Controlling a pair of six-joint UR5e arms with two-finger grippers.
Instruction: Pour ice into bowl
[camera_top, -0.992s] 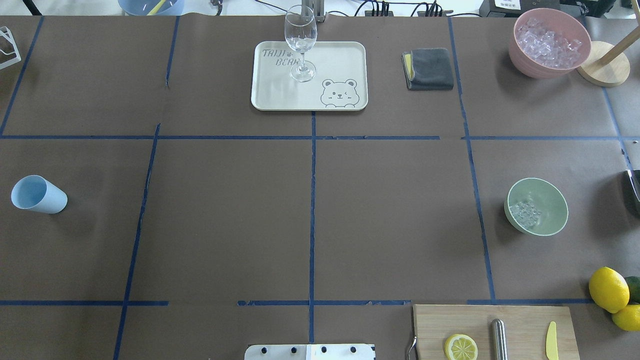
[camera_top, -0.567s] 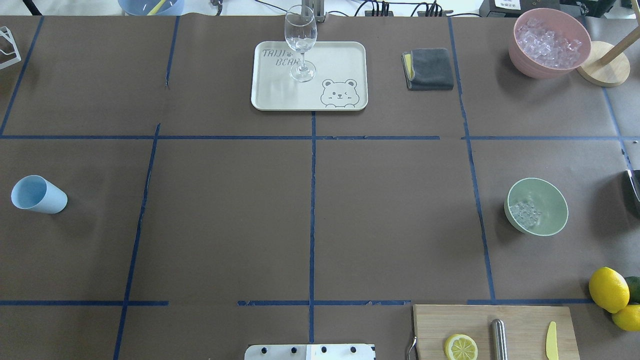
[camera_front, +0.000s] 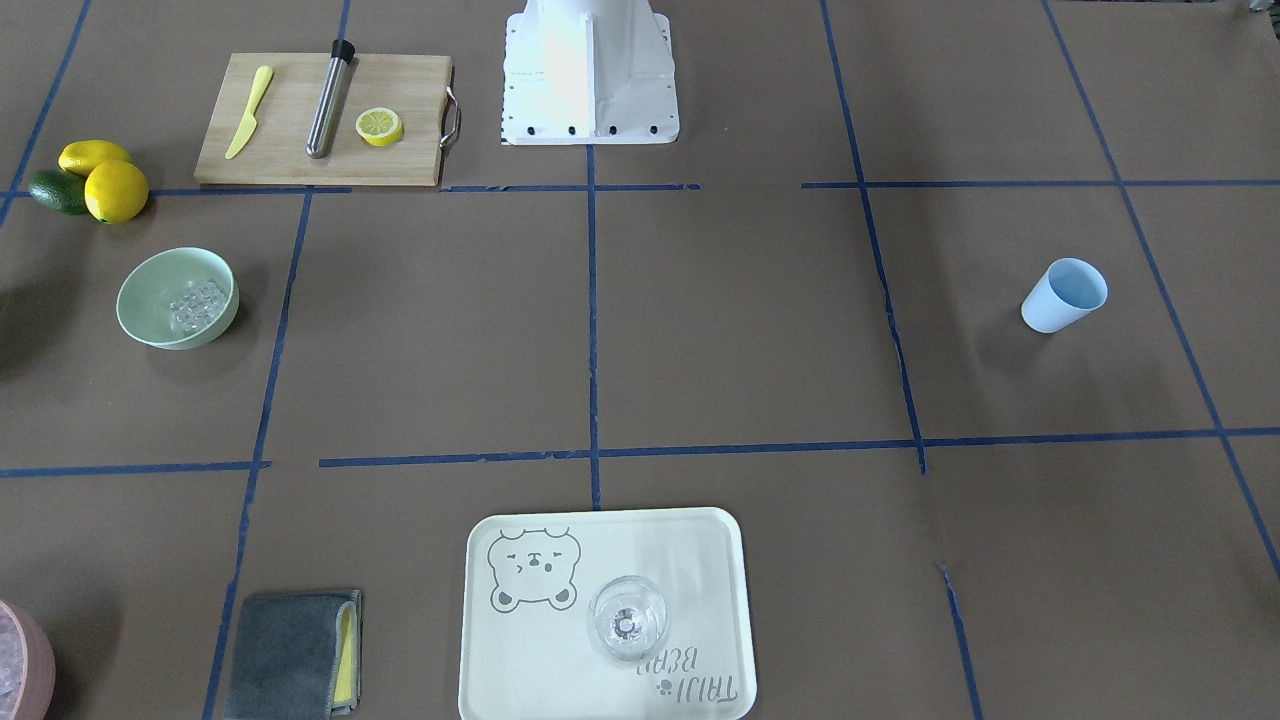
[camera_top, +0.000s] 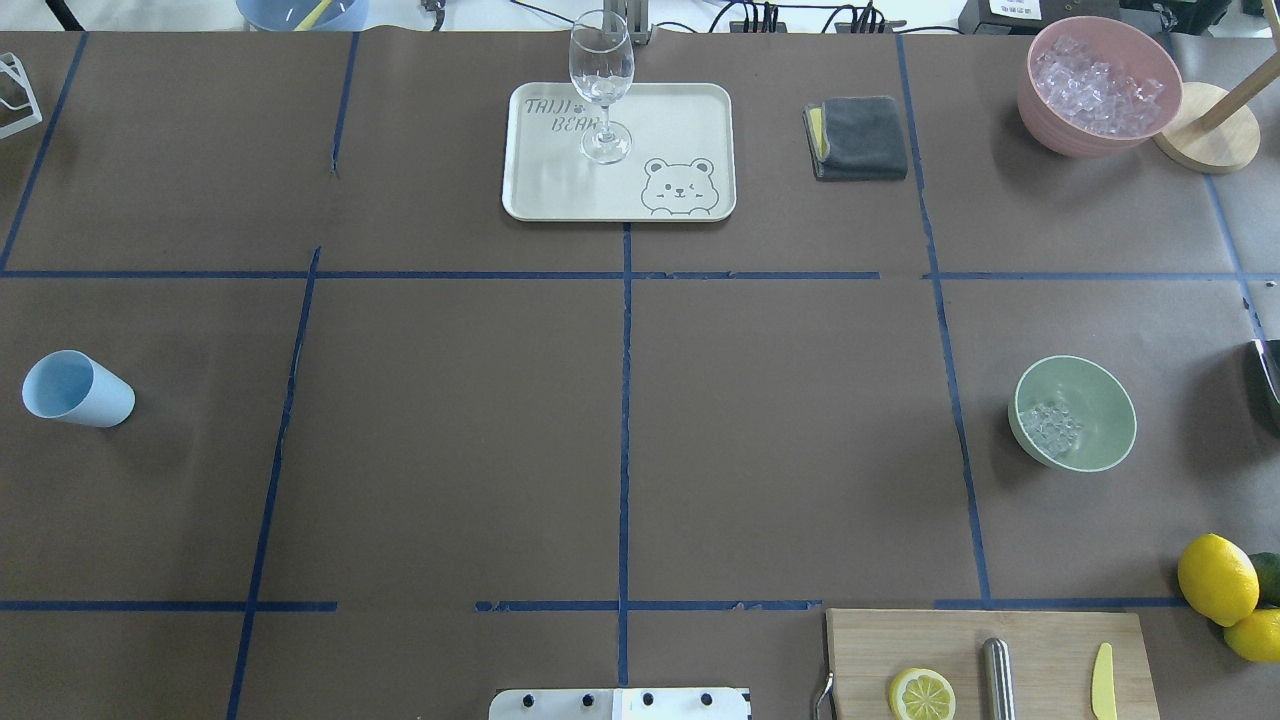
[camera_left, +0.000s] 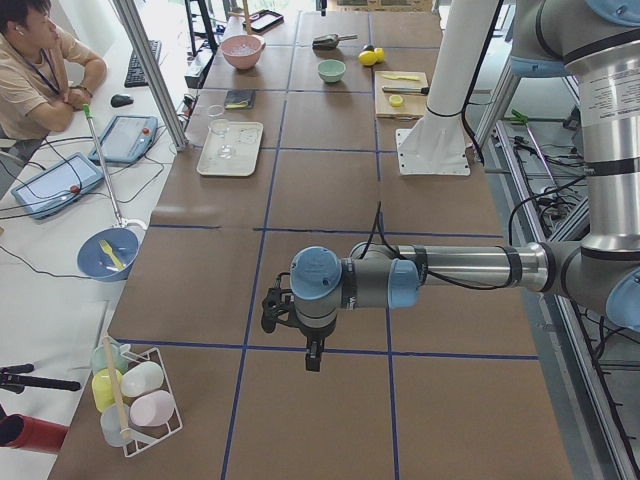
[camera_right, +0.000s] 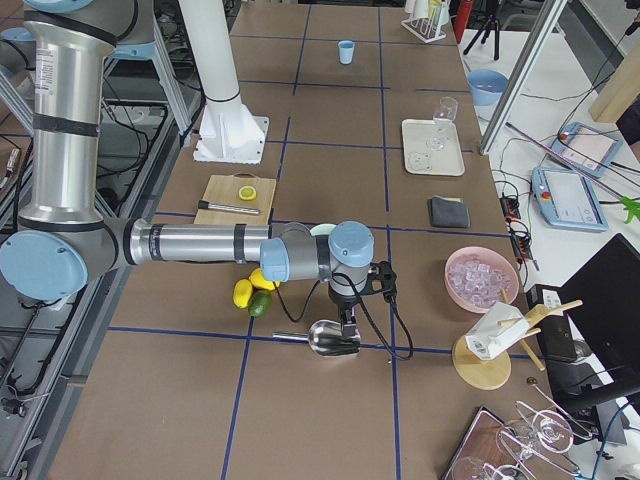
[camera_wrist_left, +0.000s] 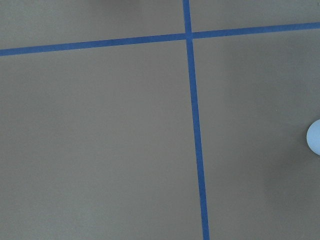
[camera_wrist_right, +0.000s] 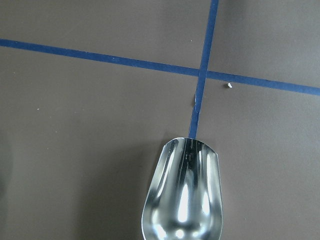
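The pale mint-green bowl (camera_top: 1098, 445) stands at the table's right side with a handful of small clear ice cubes (camera_top: 1050, 425) in it. It shows in the front view (camera_front: 150, 325) with the ice (camera_front: 195, 302), and far off in the exterior left view (camera_left: 331, 70). My right gripper (camera_right: 345, 325) hangs over an empty metal scoop (camera_wrist_right: 182, 200) lying on the table, apart from the bowl. My left gripper (camera_left: 312, 358) hangs over bare table near the light blue cup (camera_top: 78, 390). I cannot tell whether either gripper is open or shut.
A pink bowl full of ice (camera_top: 1100, 85) stands at the back right. A cream tray (camera_top: 680, 130) holds a wine glass (camera_top: 602, 85). A grey cloth (camera_top: 860, 137), a cutting board (camera_top: 1040, 640) with a lemon half and lemons (camera_top: 1217, 578) lie around.
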